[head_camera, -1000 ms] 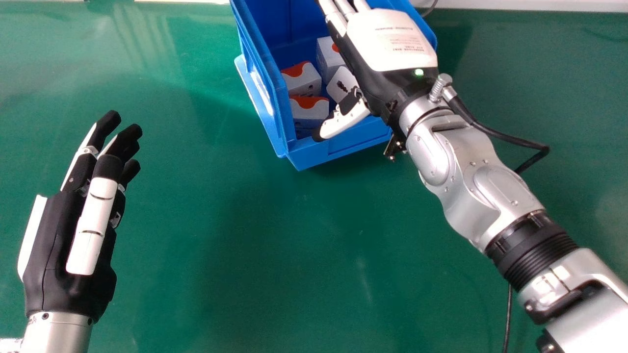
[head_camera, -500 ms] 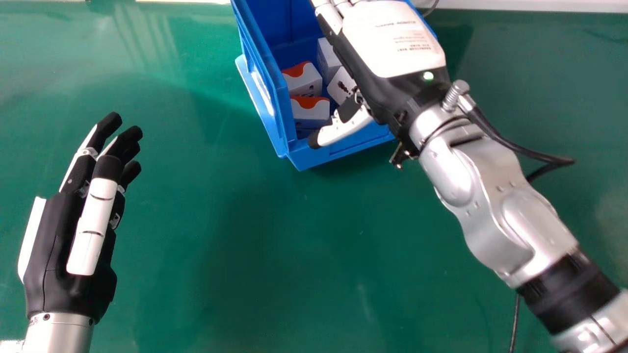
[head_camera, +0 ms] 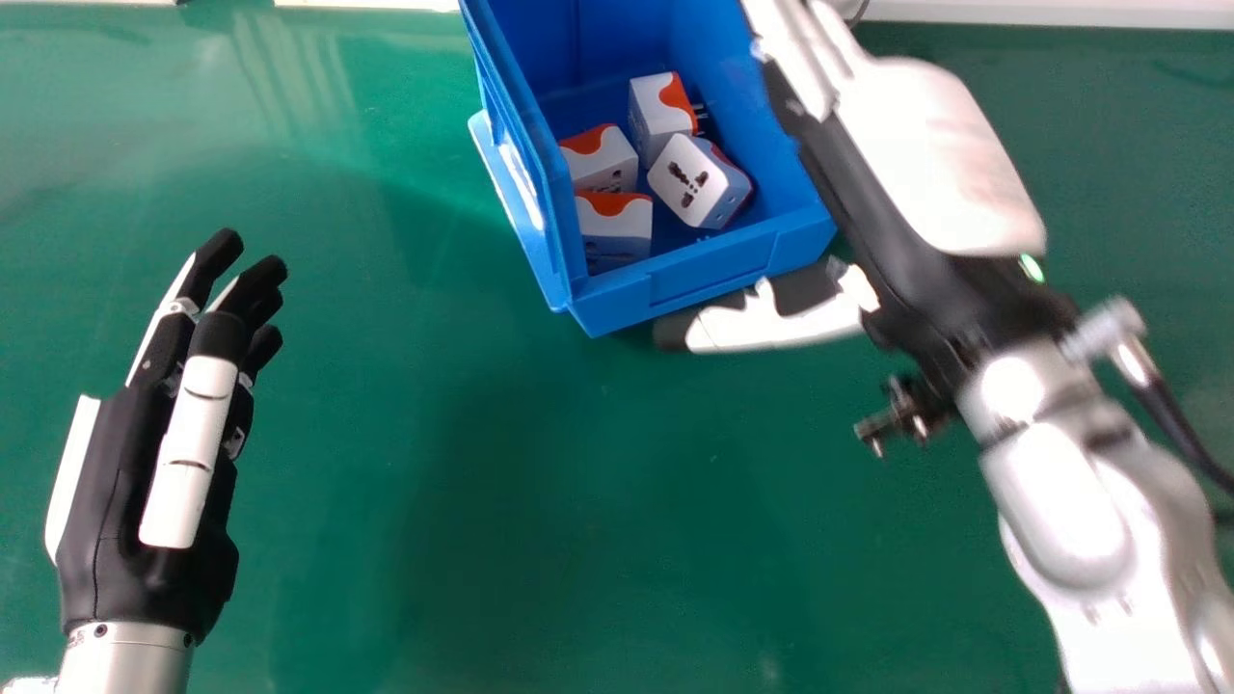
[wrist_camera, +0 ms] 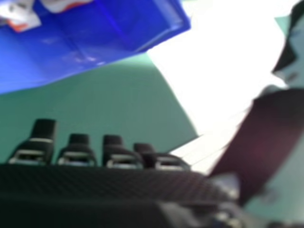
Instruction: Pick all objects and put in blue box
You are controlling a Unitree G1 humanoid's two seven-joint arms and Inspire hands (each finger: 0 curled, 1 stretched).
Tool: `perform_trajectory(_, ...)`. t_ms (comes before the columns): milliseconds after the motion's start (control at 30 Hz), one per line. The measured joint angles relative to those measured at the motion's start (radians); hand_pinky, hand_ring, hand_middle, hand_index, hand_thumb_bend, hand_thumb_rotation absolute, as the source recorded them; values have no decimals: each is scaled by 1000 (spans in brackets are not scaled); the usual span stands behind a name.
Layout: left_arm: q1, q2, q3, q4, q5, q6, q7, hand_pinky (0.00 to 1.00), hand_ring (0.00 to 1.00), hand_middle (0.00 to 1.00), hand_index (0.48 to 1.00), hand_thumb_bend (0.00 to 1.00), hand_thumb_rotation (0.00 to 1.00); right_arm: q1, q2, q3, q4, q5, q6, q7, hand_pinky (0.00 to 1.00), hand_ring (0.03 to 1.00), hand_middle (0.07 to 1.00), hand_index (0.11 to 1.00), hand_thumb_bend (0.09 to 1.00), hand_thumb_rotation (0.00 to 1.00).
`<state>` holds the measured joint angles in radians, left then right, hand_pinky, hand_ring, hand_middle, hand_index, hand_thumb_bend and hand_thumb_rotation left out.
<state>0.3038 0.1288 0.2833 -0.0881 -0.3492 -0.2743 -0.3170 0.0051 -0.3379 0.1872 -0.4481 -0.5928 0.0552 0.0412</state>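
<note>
"Four white and orange plugs (head_camera: 699, 181) are what I can count. They lie close together, low down in the blue box (head_camera: 713, 275). One shows its holes facing up. More could be under them, I can't tell."

"And your right hand (head_camera: 925, 173), is it holding a plug?"

"No. My fingers there are straight and let go of everything. That hand is by the right side of the box. From my head, the fingers cross over its edge, but I can't tell if they touch it."

"What about your left hand (head_camera: 135, 463)?"

"It is off to the left, over the green table (head_camera: 482, 482), well away from the box. Its fingers are loose, with nothing in them."

"So which part of the job is this?"

"I think it's the bit after dropping a plug in. Next, my right hand should get all clear of the box and not bump it. Then I should look for any more to pick up. If there are none, I guess I'm done."
</note>
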Motion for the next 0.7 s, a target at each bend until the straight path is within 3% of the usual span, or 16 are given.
perform_trajectory(67, 7, -7, -4, -2, 8, 0, 12, 946, 922, 883, 902, 683, 727, 85, 8, -35, -29, 39, -37, -22, 871, 1000, 1000, 1000, 704, 508)
perform_trajectory(100, 9, -11, -5, -2, 15, -1, 13, 942, 917, 880, 897, 687, 725, 136, 12, -54, -44, 57, -60, -31, 876, 1000, 1000, 1000, 674, 549)
perform_trajectory(200, 19, -22, -10, -4, 15, -1, 13, 940, 913, 878, 891, 693, 719, 261, 27, -87, -55, 129, -115, -42, 892, 1000, 1000, 1000, 614, 646)
perform_trajectory(300, 23, -34, -20, -3, 17, -1, 18, 945, 914, 879, 890, 693, 716, 335, 82, -111, -48, 270, -129, -33, 907, 1000, 1000, 1000, 586, 699)
perform_trajectory(333, 23, -38, -23, -3, 20, -1, 23, 951, 913, 878, 887, 699, 712, 346, 104, -117, -39, 323, -132, -30, 923, 1000, 1000, 1000, 573, 760)
perform_trajectory(433, 22, -51, -27, -1, 34, -1, 42, 951, 909, 874, 880, 716, 706, 365, 161, -130, 14, 490, -151, 3, 938, 1000, 1000, 1000, 556, 808)
perform_trajectory(567, 19, -71, -36, 10, 34, -21, 39, 920, 902, 880, 876, 718, 684, 358, 220, -153, 110, 682, -182, 68, 975, 1000, 1000, 1000, 488, 922)
perform_trajectory(700, 2, -83, -48, 17, 34, -46, 36, 916, 906, 890, 881, 690, 682, 316, 263, -170, 231, 743, -199, 92, 984, 1000, 1000, 1000, 483, 950)
